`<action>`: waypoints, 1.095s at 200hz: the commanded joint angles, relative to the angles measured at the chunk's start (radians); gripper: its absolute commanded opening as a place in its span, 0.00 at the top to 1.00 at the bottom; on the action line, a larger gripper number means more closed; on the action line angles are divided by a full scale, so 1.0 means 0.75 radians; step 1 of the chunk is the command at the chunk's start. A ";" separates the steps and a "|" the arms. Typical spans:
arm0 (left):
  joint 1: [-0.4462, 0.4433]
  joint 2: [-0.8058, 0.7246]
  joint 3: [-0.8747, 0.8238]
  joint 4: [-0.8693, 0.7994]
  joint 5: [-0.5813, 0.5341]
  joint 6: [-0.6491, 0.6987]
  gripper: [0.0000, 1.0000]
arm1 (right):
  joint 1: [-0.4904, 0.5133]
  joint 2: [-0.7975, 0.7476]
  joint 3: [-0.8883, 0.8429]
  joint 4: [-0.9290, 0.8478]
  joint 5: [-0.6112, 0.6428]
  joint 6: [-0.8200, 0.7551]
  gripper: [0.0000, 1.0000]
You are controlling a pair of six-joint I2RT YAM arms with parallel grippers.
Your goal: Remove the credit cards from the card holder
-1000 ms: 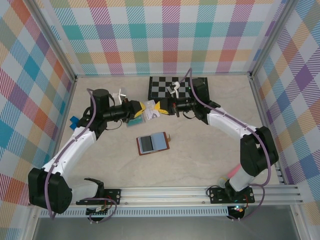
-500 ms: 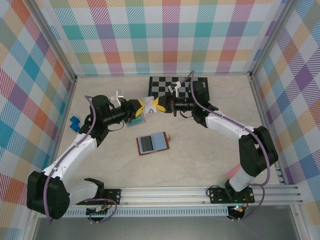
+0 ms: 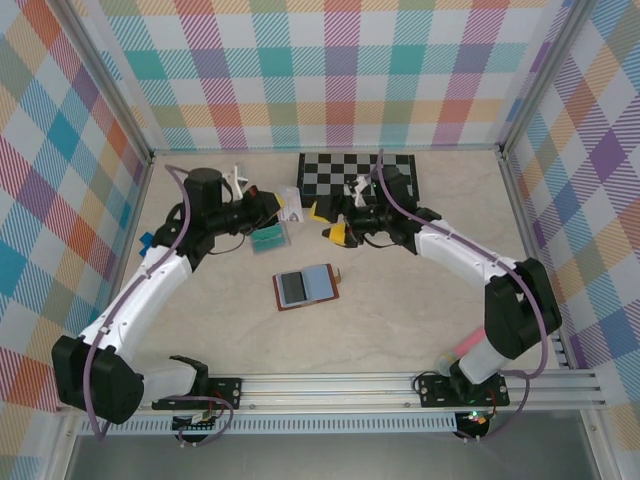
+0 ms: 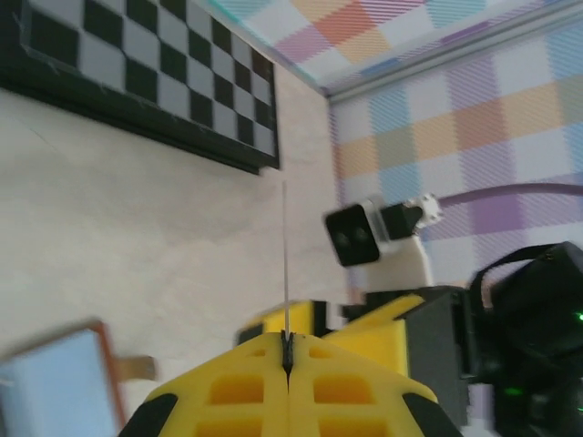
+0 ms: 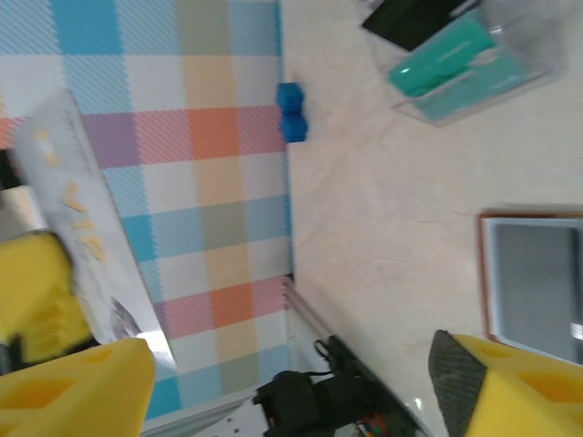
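The left hand (image 4: 287, 350) is fully closed, and its two yellow fingers pinch a thin pale card (image 5: 86, 228) by one end. In the left wrist view this card is seen from the edge, as a fine line standing straight out from between the fingertips. In the right wrist view its flat face shows, light grey with some yellow letters on it. The right hand (image 3: 328, 223) is just beside it, to the right, with its fingers spread wide apart and nothing between them; it does not touch the card. Both hands are above the far middle part of the bench (image 3: 400, 320), close in front of the chessboard (image 3: 355, 172). The card holder (image 3: 307, 287) lies open and flat on the bench, nearer to the arm bases than the two hands and well apart from them. Its inside faces up, dark on the left half and blue-grey on the right half, and the small brown tab sticks out at its right edge. A clear tray (image 5: 533, 36) stands on the bench under the left hand's side, with a teal card (image 5: 442, 53) lying in it. A small blue block (image 5: 291, 111) rests by the left wall.
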 commanded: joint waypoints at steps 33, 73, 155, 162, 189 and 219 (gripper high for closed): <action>-0.007 0.210 0.330 -0.533 -0.309 0.876 1.00 | -0.060 -0.111 -0.072 -0.326 0.207 -0.263 0.00; -0.001 0.373 0.453 -0.516 -0.445 1.311 1.00 | -0.093 -0.131 -0.119 -0.343 0.208 -0.293 0.00; 0.093 0.777 0.756 -0.664 -0.377 1.976 1.00 | -0.122 -0.166 -0.107 -0.401 0.187 -0.328 0.00; 0.098 0.802 0.770 -0.663 -0.383 2.026 1.00 | -0.122 -0.168 -0.109 -0.401 0.187 -0.328 0.00; 0.102 0.902 0.875 -0.729 -0.436 2.151 1.00 | -0.121 -0.166 -0.104 -0.409 0.187 -0.316 0.00; 0.120 0.978 0.918 -0.723 -0.476 2.241 1.00 | -0.121 -0.158 -0.091 -0.412 0.178 -0.297 0.00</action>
